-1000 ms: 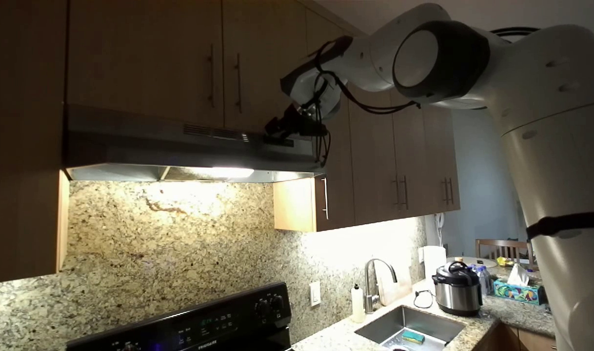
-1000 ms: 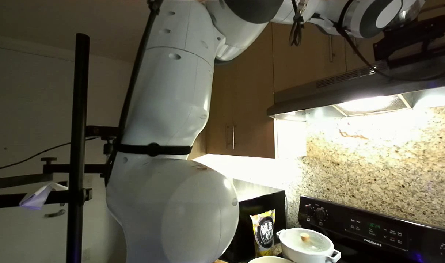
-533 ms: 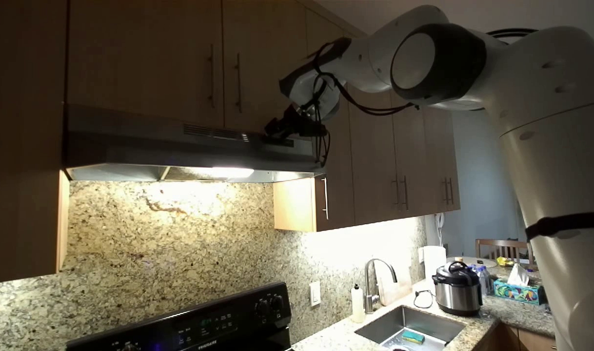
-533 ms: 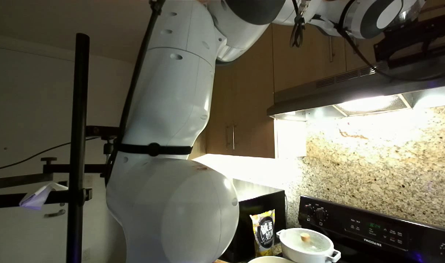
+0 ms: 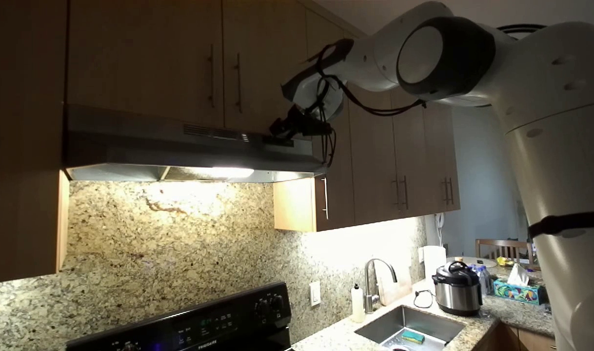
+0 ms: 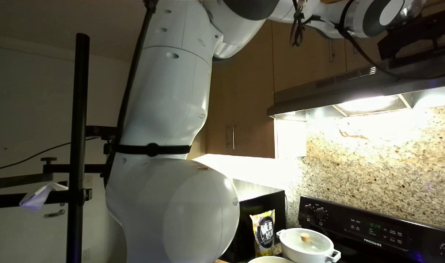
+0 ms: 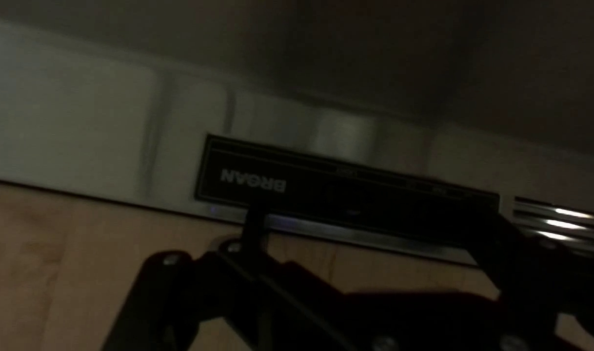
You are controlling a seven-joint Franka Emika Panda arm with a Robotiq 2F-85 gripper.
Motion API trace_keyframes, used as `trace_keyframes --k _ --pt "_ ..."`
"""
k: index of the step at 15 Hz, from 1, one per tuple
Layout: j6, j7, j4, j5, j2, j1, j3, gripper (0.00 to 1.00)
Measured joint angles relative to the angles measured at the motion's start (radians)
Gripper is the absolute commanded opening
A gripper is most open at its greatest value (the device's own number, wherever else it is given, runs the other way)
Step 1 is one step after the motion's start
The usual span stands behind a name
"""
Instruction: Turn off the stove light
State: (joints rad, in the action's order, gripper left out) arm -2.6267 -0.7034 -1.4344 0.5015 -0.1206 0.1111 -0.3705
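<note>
The stove light (image 5: 232, 172) glows under the metal range hood (image 5: 180, 146); the lit lamp (image 6: 368, 104) and hood (image 6: 339, 86) also show in an exterior view. The hood's black BROAN control panel (image 7: 306, 180) appears upside down in the wrist view; the same panel (image 5: 278, 141) sits on the hood's front face. A dim switch (image 7: 349, 197) below the small light label is hard to make out. My gripper (image 7: 365, 214) is open and empty, its dark fingers spread in front of the panel. In an exterior view the gripper (image 5: 277, 127) is just above the panel; contact cannot be told.
Wooden cabinets (image 5: 263, 58) with bar handles stand above the hood. Vent slots (image 7: 560, 224) lie beside the panel. Below are the black stove backpanel (image 6: 372, 228), a white lidded pot (image 6: 305, 246) and a sink (image 5: 409, 321). Loose cables (image 5: 328, 141) hang at the wrist.
My gripper has shifted slightly along the hood, away from the vents, and the elbow has risen a little. The stove light is still lit.
</note>
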Motion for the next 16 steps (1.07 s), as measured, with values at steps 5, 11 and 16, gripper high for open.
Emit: trace_keyframes --k 5,11,16 --pt "-0.049 0.118 -0.083 -0.108 0.043 -0.010 0.017 1.00" --pt "-0.061 0.250 -0.120 -0.221 0.048 -0.152 0.141 1.00" --pt "-0.089 0.276 -0.122 -0.230 0.048 -0.199 0.175 1.00"
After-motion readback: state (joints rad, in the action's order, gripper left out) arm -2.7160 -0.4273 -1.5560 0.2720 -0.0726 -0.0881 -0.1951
